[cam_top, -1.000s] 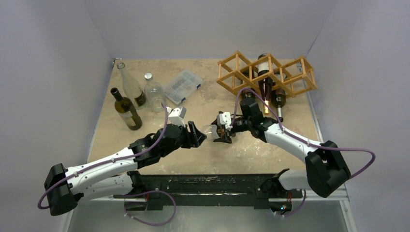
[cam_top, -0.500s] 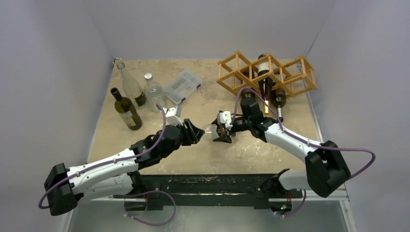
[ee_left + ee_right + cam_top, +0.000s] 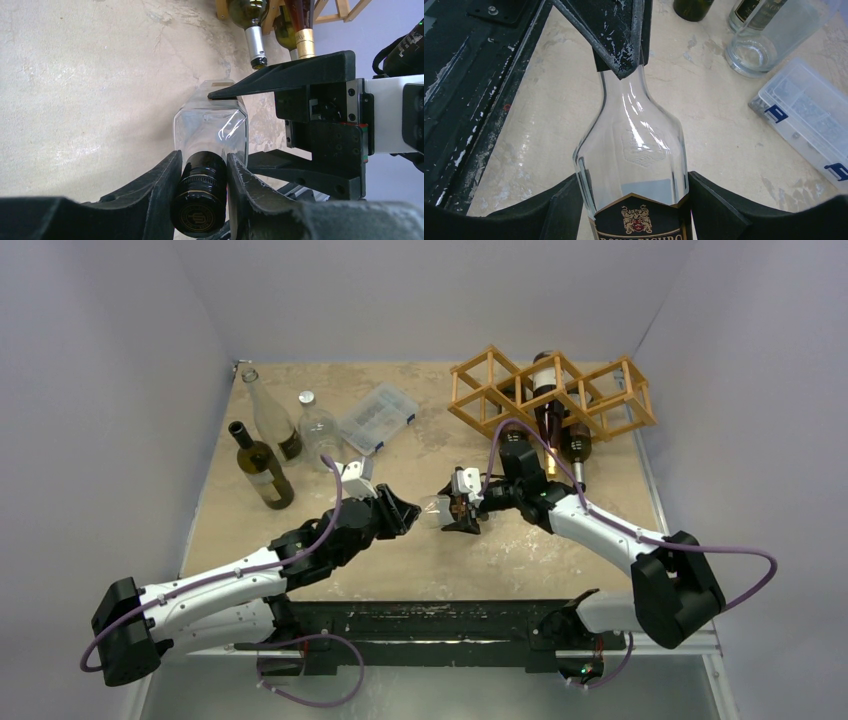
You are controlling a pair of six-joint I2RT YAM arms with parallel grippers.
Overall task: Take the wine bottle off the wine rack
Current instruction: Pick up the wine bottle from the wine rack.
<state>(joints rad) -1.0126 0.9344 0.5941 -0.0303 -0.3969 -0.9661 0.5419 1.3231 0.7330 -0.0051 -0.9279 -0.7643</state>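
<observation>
Change: the left gripper [image 3: 405, 512] has narrowed since a second ago, and its jaws now press both sides of the clear bottle's [image 3: 210, 127] black cap [image 3: 200, 205].
Right gripper [image 3: 636, 200]: clamped on the clear bottle's body at mid-table, well off the rack [image 3: 500, 380].
Rack: three dark bottles [image 3: 550, 415] lie in it.
Box [image 3: 378, 417]: contents too small to make out.
Cut off: the clear bottle's base, in the right wrist view.
</observation>
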